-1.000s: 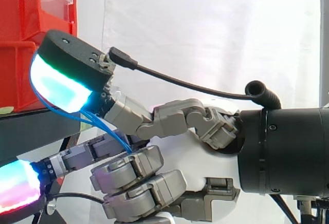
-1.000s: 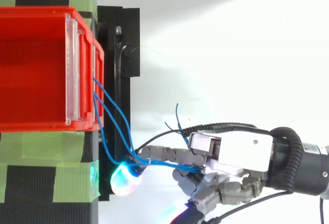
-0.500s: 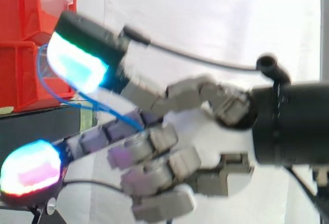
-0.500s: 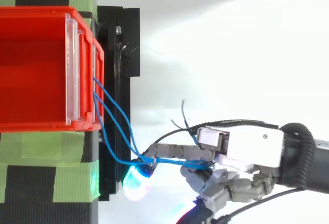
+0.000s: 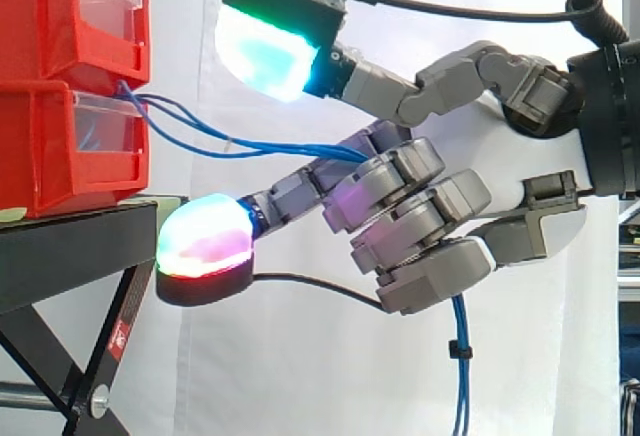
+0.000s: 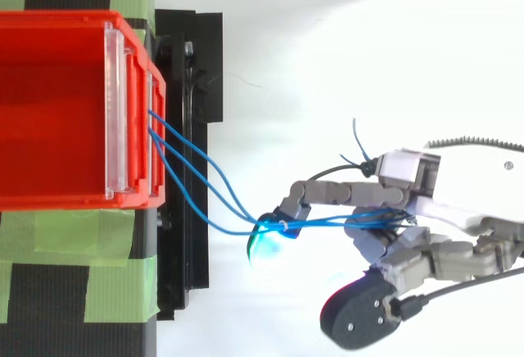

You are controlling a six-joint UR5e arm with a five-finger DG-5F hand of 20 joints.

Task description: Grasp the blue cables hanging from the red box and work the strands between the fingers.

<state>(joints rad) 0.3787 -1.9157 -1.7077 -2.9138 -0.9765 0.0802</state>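
Holds the blue cables (image 5: 250, 146) clenched among curled fingers (image 5: 400, 171) of the hand (image 5: 470, 206). Stretches them nearly level, leftward from the hand to the red box (image 5: 50, 146); leaves loose ends dangling below.

Two red bins (image 5: 55, 146), three blue cables (image 5: 280, 146), one hand (image 5: 440, 201).

A white curtain (image 5: 300, 376) hangs behind everything in the side view, softly folded and lit brightly and evenly. At the left stands a black bench (image 5: 70, 251) on slanted black legs (image 5: 112, 344). From above, strips of green tape (image 6: 115, 234) cross its top, and a bright white surface (image 6: 344, 70) spreads beside it.
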